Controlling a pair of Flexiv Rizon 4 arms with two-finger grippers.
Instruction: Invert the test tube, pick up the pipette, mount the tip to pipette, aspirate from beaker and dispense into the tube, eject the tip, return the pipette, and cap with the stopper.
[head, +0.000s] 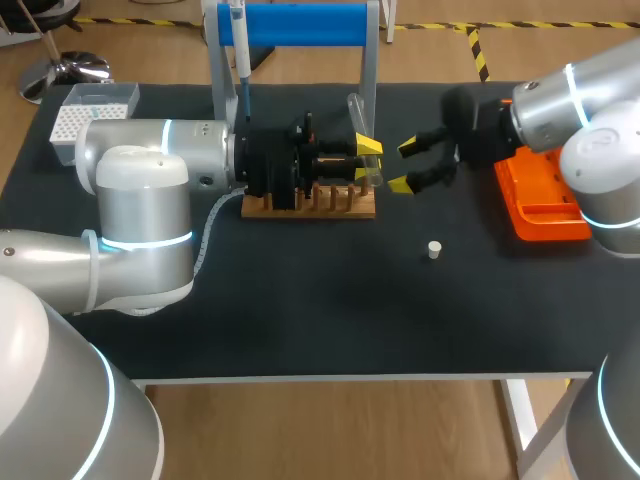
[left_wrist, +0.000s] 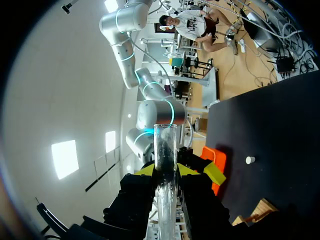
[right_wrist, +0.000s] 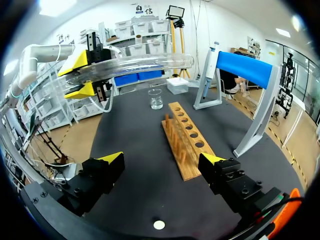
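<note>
Inversion of the test tube, first step of the task. The left gripper (head: 368, 160) is clamped on the test tube (right_wrist: 145, 62), one yellow finger on each side of the glass, and holds it roughly level in the air above the wooden rack (right_wrist: 187, 137); the tube touches neither the rack nor the table (head: 300, 320). The right gripper (head: 405, 167) stands just beside the left one, facing the tube, with its fingers spread wide and nothing between them. The remaining items appear untouched: the pipette (right_wrist: 207, 65) hangs on its blue-topped stand (right_wrist: 245, 67), the beaker (right_wrist: 155, 99) stands beyond the far end of the rack, the white tip box (head: 80, 115) sits at the far left corner of the table, and the stopper (head: 434, 249) lies alone on the mat, near the orange tray (head: 545, 205). Judged from this arrangement, the tube is midway through its turn and all later steps are not yet begun. The next move probably calls either for the open right gripper to close on the tube's free length as a handover, or for the left wrist to complete the rotation; in both cases the tube must end mouth upward and be lowered squarely into a rack hole without striking the wood.
</note>
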